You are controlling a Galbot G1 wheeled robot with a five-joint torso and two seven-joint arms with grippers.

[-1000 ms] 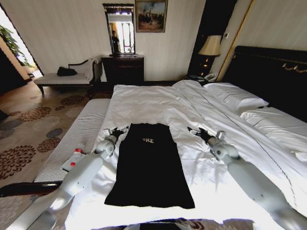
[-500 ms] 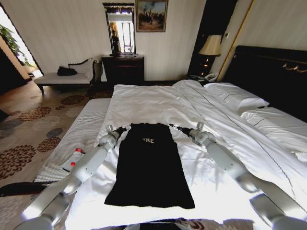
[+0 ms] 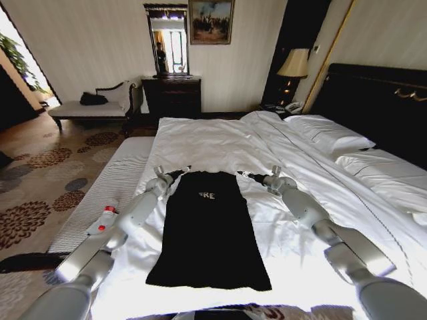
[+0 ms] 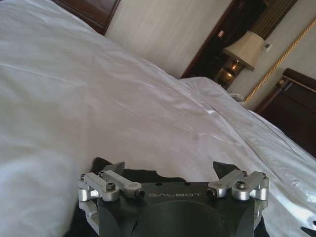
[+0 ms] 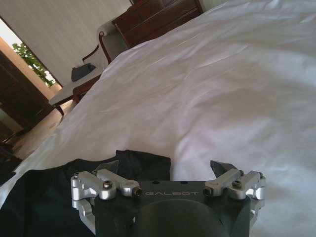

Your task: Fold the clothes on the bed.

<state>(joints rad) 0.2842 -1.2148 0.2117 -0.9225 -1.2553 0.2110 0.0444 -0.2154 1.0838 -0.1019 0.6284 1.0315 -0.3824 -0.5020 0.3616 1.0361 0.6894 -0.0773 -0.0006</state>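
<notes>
Flanking T-shirt (image 3: 209,233) collar: L (image 3: 180,173), R (image 3: 245,175) jaws spread.

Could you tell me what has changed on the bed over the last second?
Both open grippers moved forward and inward: the left gripper and right gripper now sit at the far corners of the black T-shirt. Neither has gripped it. The T-shirt stays flat on the bed.

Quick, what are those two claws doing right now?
Left gripper: open, at the black soft-fabric T-shirt's top corner, holding nothing.
Right gripper: open, at the other corner, holding nothing.
</notes>
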